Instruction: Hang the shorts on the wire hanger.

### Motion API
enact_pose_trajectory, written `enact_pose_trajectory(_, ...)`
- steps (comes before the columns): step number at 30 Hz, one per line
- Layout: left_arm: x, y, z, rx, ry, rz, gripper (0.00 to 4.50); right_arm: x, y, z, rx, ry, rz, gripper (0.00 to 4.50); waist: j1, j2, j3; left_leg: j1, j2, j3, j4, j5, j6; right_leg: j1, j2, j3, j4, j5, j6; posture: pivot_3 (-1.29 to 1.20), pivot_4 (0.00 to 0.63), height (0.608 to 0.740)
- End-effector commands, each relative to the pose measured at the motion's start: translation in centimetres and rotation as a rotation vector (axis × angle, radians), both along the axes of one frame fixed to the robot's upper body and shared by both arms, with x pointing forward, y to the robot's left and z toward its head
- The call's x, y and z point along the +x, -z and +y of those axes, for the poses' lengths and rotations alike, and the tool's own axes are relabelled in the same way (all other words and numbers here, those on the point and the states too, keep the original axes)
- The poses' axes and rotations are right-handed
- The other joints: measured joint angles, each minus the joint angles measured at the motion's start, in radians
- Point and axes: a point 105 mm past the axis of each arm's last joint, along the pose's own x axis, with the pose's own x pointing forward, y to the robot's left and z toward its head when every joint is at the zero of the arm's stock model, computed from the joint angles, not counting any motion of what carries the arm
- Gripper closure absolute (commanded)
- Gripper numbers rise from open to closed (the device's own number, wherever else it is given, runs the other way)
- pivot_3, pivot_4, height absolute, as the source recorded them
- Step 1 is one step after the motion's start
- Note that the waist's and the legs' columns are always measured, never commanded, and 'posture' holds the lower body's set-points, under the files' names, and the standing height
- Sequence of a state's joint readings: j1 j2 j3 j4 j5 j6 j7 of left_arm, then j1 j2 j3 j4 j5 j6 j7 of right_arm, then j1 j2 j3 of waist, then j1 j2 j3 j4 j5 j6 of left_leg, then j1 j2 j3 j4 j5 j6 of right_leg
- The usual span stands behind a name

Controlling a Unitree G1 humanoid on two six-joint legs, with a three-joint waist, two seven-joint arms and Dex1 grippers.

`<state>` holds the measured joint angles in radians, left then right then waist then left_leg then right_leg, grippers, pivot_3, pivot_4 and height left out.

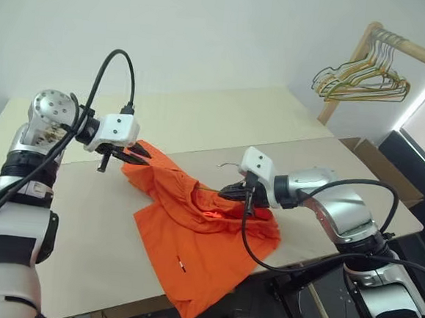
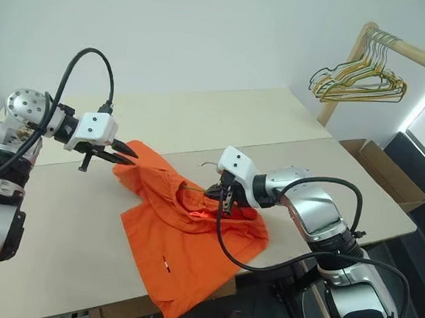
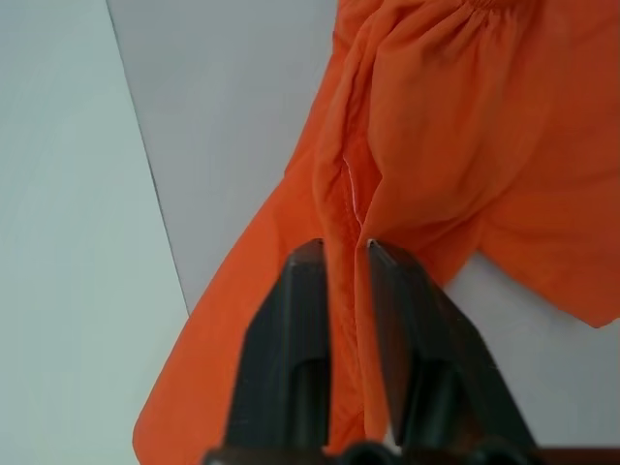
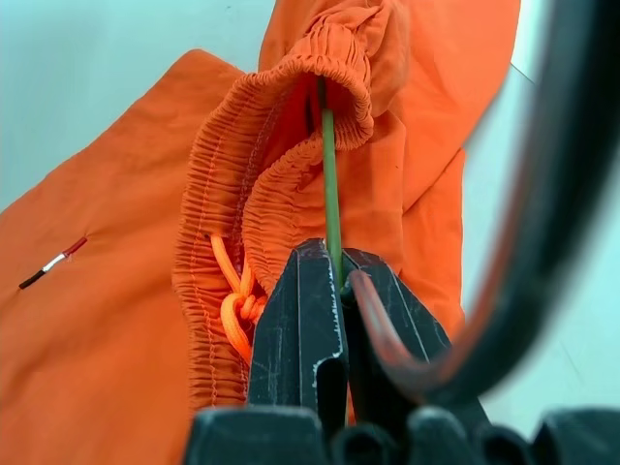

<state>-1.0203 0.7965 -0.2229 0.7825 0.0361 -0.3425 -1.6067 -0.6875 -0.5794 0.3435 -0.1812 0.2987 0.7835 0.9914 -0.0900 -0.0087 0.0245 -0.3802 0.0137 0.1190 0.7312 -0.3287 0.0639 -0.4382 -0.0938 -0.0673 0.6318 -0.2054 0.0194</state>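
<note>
One grip decides this: your right gripper (image 4: pixel 334 266) is clamped tight on the thin olive-green wire hanger (image 4: pixel 327 165), whose wire runs into the gathered waistband of the bright orange fabric shorts (image 1: pixel 192 231) lying on the pale table (image 1: pixel 67 228), partly over its near edge. Your left gripper (image 3: pixel 344 254), at the shorts' far corner, has its fingers slightly parted just above the fabric, holding nothing. If that loose hold slips, expect the waistband to slide off the wire.

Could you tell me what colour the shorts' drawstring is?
Orange drawstring, clearest in the right wrist view.
</note>
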Motion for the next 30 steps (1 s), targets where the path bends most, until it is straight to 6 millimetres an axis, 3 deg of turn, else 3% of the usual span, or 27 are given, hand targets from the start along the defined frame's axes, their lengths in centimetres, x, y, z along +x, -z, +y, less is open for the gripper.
enact_pose_trajectory(1,-0.3,-0.1,-1.0,0.019,0.057,-0.016,2.30,-0.1,-1.6,-0.1,0.027,-0.011,-0.056,4.50,-0.001,0.000,0.000,0.000,0.000,0.000,0.000,0.000,0.000,0.000,0.000,0.000,0.000,0.000,0.000,-0.05,0.000,0.740)
enact_pose_trajectory(4,0.0,0.9,-1.3,0.066,0.069,-0.038,1.36,-0.1,-1.7,0.0,0.027,-0.012,-0.061,4.50,-0.002,0.000,0.000,0.001,0.000,0.000,0.000,0.000,0.000,0.000,0.000,0.000,0.000,0.000,0.000,-0.05,0.000,0.740)
enact_pose_trajectory(10,1.1,2.6,-1.6,0.150,0.052,-0.080,1.36,0.0,-1.9,0.0,0.026,-0.018,-0.070,4.50,-0.003,0.000,0.000,0.001,-0.001,0.000,0.000,0.000,0.000,0.000,0.000,0.000,0.000,0.000,0.000,-0.05,0.000,0.740)
enact_pose_trajectory(13,1.3,2.5,-1.9,0.138,0.060,-0.073,1.96,0.0,-1.9,0.0,0.024,-0.018,-0.072,4.50,-0.003,0.000,0.000,0.000,-0.001,0.000,0.000,0.000,0.000,0.000,0.000,0.000,0.000,0.000,0.000,-0.06,0.000,0.740)
enact_pose_trajectory(21,1.2,2.6,-1.5,0.151,0.066,-0.070,4.48,0.0,-2.0,-0.1,0.026,-0.012,-0.070,4.50,-0.005,0.000,0.000,0.000,-0.001,0.000,0.000,0.000,0.000,0.000,0.000,0.000,0.000,0.000,0.000,-0.06,0.000,0.740)
enact_pose_trajectory(30,1.3,1.4,-1.4,0.118,0.054,-0.081,4.48,0.2,-1.5,-0.2,-0.001,-0.008,-0.073,4.50,-0.005,0.000,0.000,0.000,0.000,0.000,0.000,0.000,0.000,0.000,0.000,0.000,0.000,0.000,0.000,-0.05,0.000,0.740)
